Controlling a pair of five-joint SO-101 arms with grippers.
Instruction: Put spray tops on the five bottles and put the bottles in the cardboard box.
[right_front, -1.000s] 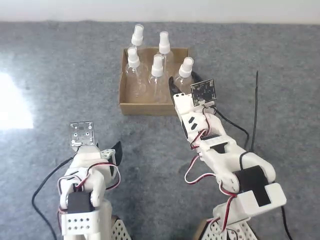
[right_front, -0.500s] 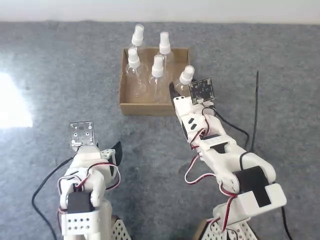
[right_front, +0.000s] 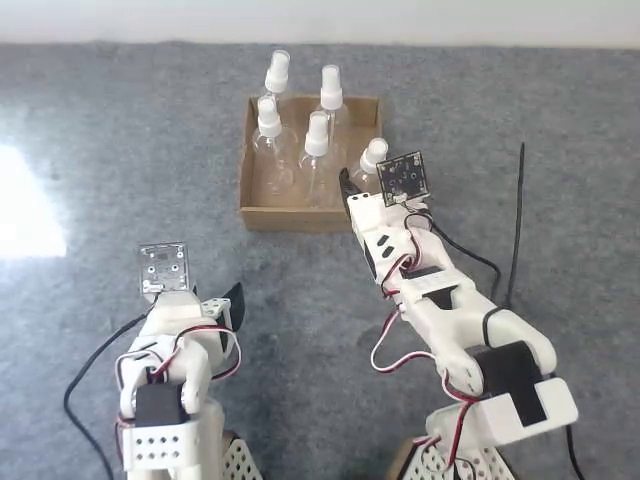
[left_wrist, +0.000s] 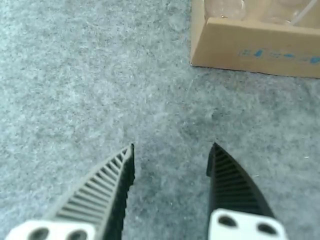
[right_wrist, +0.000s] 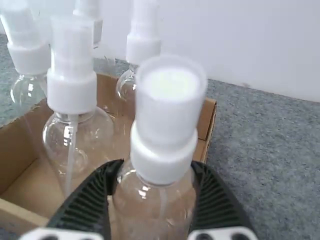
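Left tool (left_wrist: 172, 150) spread wide above the grey felt table (right_front: 100, 150), near edge. Brown cardboard box (right_front: 300, 217), far centre: five clear round bottles (right_front: 272, 160) with white spray tops (right_front: 318, 133). The right tool (right_wrist: 155, 167) grips the fifth bottle (right_wrist: 155, 200) at the box's right wall

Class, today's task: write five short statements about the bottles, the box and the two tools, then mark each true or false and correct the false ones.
1. The right tool is shut on a bottle. True.
2. The left tool holds a spray top. False: it is open and empty above the grey carpet.
3. All five bottles wear white spray tops. True.
4. The cardboard box lies on its side. False: its open side faces up.
5. The held bottle is at the box corner nearest the right arm. True.
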